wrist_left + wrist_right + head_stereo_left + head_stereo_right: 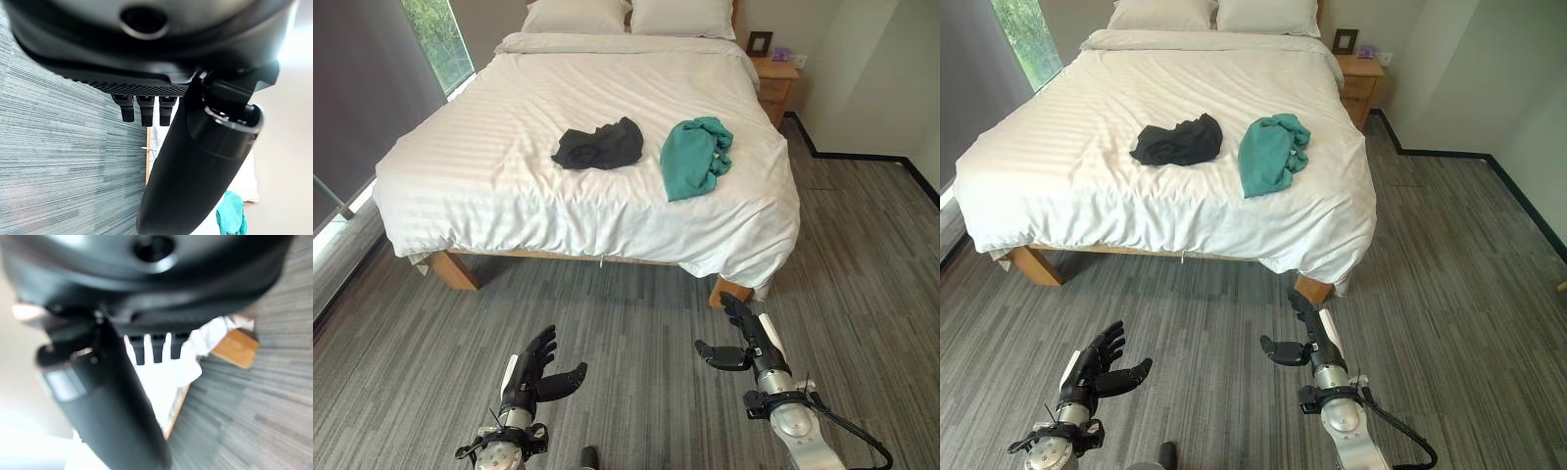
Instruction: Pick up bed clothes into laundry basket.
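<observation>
While both hands hang low over the grey floor [636, 323] at the bottom of the frame, a broad strip of bare floor lies between them and the near edge of the bed [509, 147], which fills the upper half of the head views. More floor runs up the right side of the bed to a dark skirting along the wall, and a nightstand [775, 83] stands at the upper right by the pillows [626, 15]; a window [438, 37] sits at the upper left. The left hand [533, 377] at lower left has its fingers spread and thumb out, holding nothing; the right hand [749, 338] at lower right is likewise extended, fingers straight and pointing up toward the bed's near right corner, empty. Two garments lie on the white cover, well apart from both hands and above them in the frame. The black one [599, 146] is a low crumpled heap near the middle, its long axis running left to right. The teal one [693, 155] lies just right of it, not touching, stretched from upper right toward lower left, its lower end nearing the bed's front edge.
</observation>
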Robot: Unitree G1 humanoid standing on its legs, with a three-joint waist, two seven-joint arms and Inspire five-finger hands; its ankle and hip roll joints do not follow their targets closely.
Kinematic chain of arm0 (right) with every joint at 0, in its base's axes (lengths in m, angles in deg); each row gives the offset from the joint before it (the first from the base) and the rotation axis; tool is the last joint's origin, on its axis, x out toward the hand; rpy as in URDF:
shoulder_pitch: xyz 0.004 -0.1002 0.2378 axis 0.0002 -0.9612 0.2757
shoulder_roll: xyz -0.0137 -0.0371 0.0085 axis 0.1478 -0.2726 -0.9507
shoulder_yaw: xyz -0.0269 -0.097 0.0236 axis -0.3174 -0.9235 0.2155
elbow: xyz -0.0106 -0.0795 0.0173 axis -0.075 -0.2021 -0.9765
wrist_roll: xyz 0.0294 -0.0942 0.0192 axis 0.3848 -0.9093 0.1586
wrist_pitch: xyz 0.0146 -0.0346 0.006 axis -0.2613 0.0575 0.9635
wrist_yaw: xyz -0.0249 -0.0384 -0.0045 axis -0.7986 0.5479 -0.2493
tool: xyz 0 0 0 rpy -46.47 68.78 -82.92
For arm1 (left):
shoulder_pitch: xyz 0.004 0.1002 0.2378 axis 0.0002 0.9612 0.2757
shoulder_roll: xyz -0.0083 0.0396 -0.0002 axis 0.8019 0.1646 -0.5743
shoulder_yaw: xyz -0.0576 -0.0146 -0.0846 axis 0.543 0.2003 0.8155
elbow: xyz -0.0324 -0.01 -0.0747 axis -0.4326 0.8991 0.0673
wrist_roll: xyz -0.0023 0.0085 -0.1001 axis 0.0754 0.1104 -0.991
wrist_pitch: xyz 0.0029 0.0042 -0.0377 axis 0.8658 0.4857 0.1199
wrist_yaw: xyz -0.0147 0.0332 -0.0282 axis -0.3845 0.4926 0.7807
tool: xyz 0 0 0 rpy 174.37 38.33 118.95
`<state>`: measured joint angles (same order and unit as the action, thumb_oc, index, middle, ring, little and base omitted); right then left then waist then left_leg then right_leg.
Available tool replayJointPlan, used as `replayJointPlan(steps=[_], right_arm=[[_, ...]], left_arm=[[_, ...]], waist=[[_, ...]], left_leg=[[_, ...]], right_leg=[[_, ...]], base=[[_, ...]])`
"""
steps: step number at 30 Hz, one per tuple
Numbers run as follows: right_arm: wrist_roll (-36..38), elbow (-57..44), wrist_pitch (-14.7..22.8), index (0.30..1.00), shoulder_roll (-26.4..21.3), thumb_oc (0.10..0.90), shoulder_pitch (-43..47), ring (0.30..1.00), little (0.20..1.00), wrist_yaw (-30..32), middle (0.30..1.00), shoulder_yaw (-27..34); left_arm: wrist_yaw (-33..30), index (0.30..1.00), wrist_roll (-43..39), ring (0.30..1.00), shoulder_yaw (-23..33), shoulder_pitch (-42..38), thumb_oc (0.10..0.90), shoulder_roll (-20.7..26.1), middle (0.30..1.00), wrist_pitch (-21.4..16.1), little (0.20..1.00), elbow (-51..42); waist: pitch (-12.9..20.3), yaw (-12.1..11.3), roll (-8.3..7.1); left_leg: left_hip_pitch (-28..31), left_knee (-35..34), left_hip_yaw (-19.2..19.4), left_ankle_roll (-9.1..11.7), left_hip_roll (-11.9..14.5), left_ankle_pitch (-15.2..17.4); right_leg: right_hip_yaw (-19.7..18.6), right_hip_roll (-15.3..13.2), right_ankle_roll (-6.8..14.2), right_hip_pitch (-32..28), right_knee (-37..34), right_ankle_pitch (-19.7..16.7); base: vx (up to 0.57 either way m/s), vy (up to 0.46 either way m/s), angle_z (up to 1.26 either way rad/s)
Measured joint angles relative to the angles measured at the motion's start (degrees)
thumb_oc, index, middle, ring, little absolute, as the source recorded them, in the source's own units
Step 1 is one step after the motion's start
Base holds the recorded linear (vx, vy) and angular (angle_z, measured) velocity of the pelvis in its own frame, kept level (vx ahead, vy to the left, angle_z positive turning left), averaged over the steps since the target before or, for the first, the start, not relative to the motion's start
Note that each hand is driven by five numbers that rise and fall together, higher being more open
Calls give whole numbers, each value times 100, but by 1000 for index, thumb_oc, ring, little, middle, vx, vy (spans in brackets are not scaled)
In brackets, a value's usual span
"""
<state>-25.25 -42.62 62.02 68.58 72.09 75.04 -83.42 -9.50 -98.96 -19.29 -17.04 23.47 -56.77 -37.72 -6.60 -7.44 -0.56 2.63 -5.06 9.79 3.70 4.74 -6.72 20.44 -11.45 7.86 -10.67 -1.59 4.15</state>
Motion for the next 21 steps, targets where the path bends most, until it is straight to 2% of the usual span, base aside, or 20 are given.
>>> replayJointPlan(steps=[6, 13, 17, 20, 21], right_arm=[[-2, 0, -1, 900, 0, 800, -4, 900, 900, -4, 900, 0], [-111, 9, -2, 900, -9, 800, 1, 900, 900, 6, 900, 0], [-156, 18, -9, 900, -56, 800, -1, 900, 900, 15, 900, 13], [-171, 72, -12, 900, -75, 800, 2, 900, 900, 16, 900, 13], [-184, 175, -12, 900, -83, 800, 34, 900, 900, 22, 900, 16]], left_arm=[[27, 900, -33, 900, -8, 2, 800, -4, 900, 0, 900, 0], [0, 900, -38, 900, -13, -12, 800, -55, 900, 0, 900, -2], [-16, 900, -37, 900, -4, -18, 800, -57, 900, 0, 900, -6], [-15, 900, -38, 900, -9, -34, 800, -69, 900, 1, 900, -4], [-13, 900, -38, 900, -12, -44, 800, -89, 900, 4, 900, 7]], waist=[[48, 30, 79], [48, 25, 80], [36, 6, 57], [-6, 30, -1], [-71, 23, 12]], left_leg=[[0, 1, -1, 0, 5, 0], [-1, 2, 5, -4, 11, 2], [-2, 2, 29, -78, -21, 52], [6, 4, 53, -148, -79, 100], [9, 32, 58, -241, -61, 137]], right_leg=[[-1, 0, 0, 19, 32, 0], [-30, 1, 0, 62, 40, 1], [-38, -18, 25, 127, 133, 23], [-67, -191, 125, 504, 989, 266], [-103, -332, 171, 927, 1883, 295]], base=[[0, 0, 0], [7, 33, -3], [3, 49, -4], [-58, 98, -2], [-27, 124, -15]])
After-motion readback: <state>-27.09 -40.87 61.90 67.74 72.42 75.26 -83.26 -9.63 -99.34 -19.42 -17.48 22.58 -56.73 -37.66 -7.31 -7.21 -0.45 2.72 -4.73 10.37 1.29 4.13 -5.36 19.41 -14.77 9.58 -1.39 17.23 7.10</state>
